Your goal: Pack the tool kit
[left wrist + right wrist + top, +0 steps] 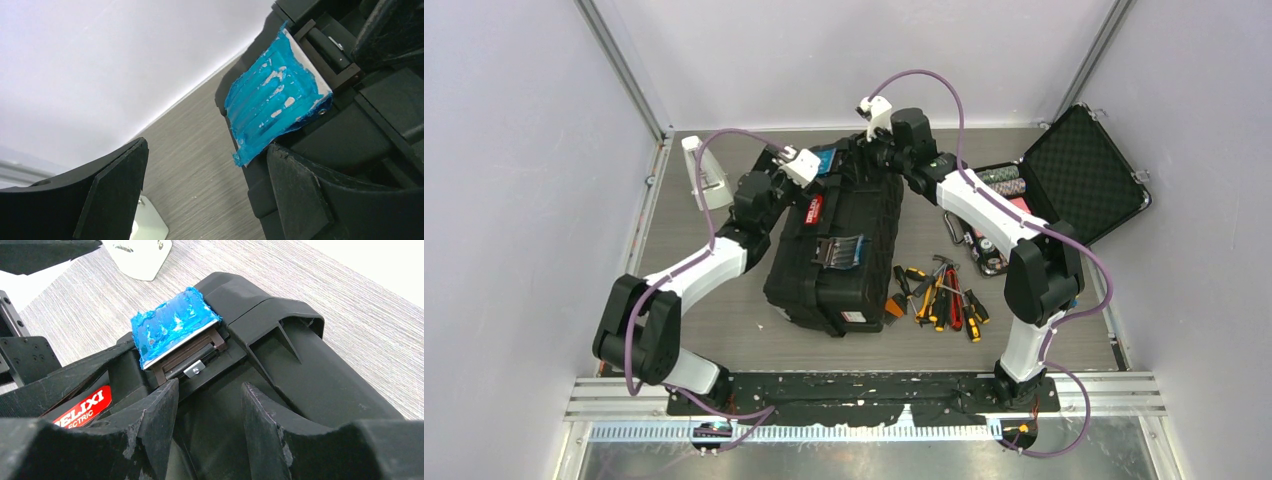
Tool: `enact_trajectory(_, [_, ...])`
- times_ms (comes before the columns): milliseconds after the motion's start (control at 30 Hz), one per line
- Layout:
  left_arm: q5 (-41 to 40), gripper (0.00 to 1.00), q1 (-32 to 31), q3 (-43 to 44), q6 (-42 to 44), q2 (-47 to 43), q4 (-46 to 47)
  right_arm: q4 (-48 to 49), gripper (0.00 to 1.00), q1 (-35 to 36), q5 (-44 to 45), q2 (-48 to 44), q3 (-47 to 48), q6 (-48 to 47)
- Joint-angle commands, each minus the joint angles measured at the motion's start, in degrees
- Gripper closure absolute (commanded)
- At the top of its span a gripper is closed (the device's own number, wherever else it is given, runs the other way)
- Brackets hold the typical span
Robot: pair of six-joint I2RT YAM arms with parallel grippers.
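Observation:
The large black toolbox (pixel 834 250) lies closed in the middle of the table, red handle label (pixel 813 208) up. A blue latch (pixel 827 158) sits at its far end. My left gripper (pixel 809 168) is open beside that end; in the left wrist view (pixel 205 185) one finger (pixel 295 190) rests just below the blue latch (pixel 272 97). My right gripper (pixel 879 150) is open above the far end of the lid (pixel 207 410), close to the right of the latch (pixel 172 325). Screwdrivers and red pliers (pixel 936 295) lie loose to the right of the box.
A smaller foam-lined black case (pixel 1074 170) stands open at the back right with poker chips (pixel 1004 182). A white stand (pixel 704 175) is at the back left, close to my left arm. Metal rails edge the table.

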Motion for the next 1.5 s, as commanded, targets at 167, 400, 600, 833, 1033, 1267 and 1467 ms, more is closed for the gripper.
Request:
enact_trajectory(167, [-18.7, 0.11, -5.6, -1.9, 4.9, 2.6, 33.5, -3.6, 0.45, 0.5, -2.5, -0.2, -3.6, 2.9])
enact_trajectory(400, [-13.2, 0.11, -7.3, -1.9, -2.3, 3.3, 35.2, -2.6, 0.45, 0.2, -3.0, -0.9, -4.5, 3.5])
enact_trajectory(600, [-4.8, 0.11, -7.3, -1.5, -11.4, 2.6, 31.5, -0.6, 0.45, -0.5, -2.9, -2.3, -5.8, 4.6])
enact_trajectory(833, [3.8, 0.11, -7.3, 1.0, -17.1, 3.0, 26.8, 6.6, 0.45, -2.1, -1.1, -9.2, -12.0, 6.3])
enact_trajectory(1033, [7.3, 0.11, -7.3, 2.7, -19.5, 3.7, 23.9, 11.7, 0.43, -2.3, 3.6, -16.1, -18.0, 4.0])
enact_trajectory(1267, [5.0, 0.09, -7.3, 4.1, -21.9, -0.9, 16.4, 13.1, 0.39, -2.4, 14.5, -25.7, -25.0, 4.4])
enact_trajectory(1467, [-3.1, 0.03, -6.6, 5.9, -27.8, -9.5, -1.9, 6.4, 0.28, -2.2, 10.9, -25.8, -22.7, 10.5])
